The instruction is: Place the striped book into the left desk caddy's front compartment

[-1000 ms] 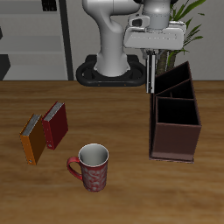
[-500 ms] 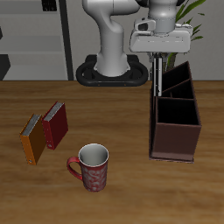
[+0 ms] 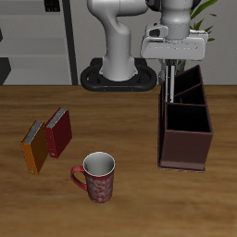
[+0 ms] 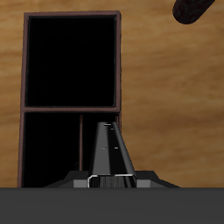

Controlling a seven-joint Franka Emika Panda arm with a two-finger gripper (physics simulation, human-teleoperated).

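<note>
The end effector hangs above the caddy, pinching the book so it dangles upright, edge-on, with its lower end just inside a compartment in the caddy's back part. From the wrist view the book runs out as a thin dark strip into the narrow, dark compartment to the right of the caddy's thin divider. Elsewhere on the table, well apart from the caddy, a red book and an orange book lie side by side, with a mug nearer the front edge.
</note>
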